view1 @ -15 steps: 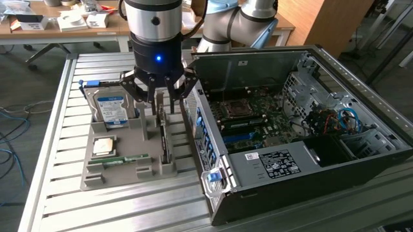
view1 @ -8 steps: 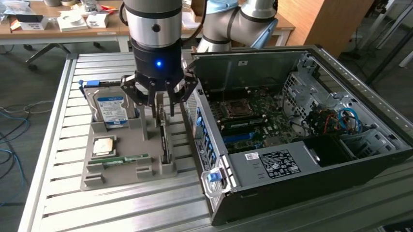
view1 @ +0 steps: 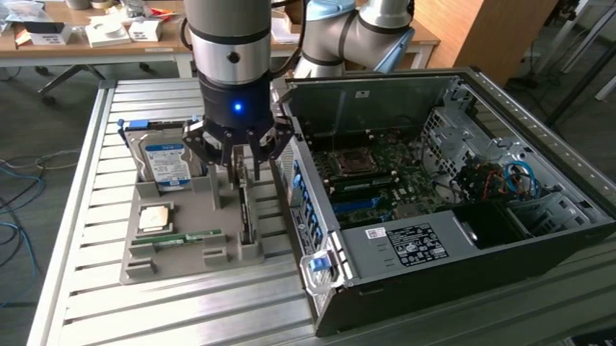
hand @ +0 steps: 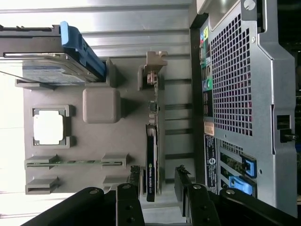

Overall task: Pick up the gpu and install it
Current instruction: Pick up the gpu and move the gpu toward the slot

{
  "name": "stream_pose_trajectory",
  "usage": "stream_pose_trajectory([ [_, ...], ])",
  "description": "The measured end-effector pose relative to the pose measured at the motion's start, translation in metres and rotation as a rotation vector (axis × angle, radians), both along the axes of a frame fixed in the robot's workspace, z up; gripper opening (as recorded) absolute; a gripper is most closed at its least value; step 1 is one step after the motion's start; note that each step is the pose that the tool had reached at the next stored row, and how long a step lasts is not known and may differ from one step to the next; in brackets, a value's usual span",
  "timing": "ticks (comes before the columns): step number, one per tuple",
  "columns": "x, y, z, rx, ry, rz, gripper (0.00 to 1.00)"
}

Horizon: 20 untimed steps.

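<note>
Jaws part open and empty, the gripper (view1: 245,173) (hand: 157,181) hangs at the centre of the exterior view, one finger on each side of the gpu (view1: 247,216) (hand: 150,165). The wrist view shows daylight between the fingers (hand: 134,181) and the card, so nothing is clamped.

The gpu stands on edge in a slot of the grey holder (view1: 192,209) (hand: 94,141), just beside the rear panel of the open computer case (view1: 332,303) (hand: 235,84).

The grip looks to be the weak point. The card is thin and the fingers straddle one end of it rather than its middle. A squeeze there could let it pivot and hang crooked, or jam against the slot walls on the way up.

The card also appears to sit nearer one finger than the other. That finger would meet it first and could push it sideways in the slot.

Space is tight toward the exterior view's right, where a swing could clip the case wall. A tilted card would also be unlikely to line up with a slot on the motherboard (view1: 385,180).

Toward the exterior view's left, the hard drive (view1: 166,157) (hand: 42,70), processor (view1: 156,216) (hand: 48,127) and memory stick (view1: 178,238) (hand: 75,162) share the holder. A jammed card could lift or drag the holder across the slatted tabletop (view1: 86,216) and take them with it.
</note>
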<state>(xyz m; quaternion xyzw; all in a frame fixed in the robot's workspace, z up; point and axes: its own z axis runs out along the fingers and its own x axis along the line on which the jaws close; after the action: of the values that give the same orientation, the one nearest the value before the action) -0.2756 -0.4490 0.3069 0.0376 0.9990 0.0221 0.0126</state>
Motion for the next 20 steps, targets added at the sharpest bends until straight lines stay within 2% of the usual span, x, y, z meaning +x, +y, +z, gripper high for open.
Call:
stream_pose_trajectory([
  [10, 0.0, 0.0, -0.0176, 0.0, 0.0, 0.0, 0.43],
  [16, 0.0, 0.0, -0.0184, 0.0, 0.0001, 0.0, 0.43],
  [20, 0.0, 0.0, -0.0225, 0.0001, -0.0001, 0.0, 0.43],
])
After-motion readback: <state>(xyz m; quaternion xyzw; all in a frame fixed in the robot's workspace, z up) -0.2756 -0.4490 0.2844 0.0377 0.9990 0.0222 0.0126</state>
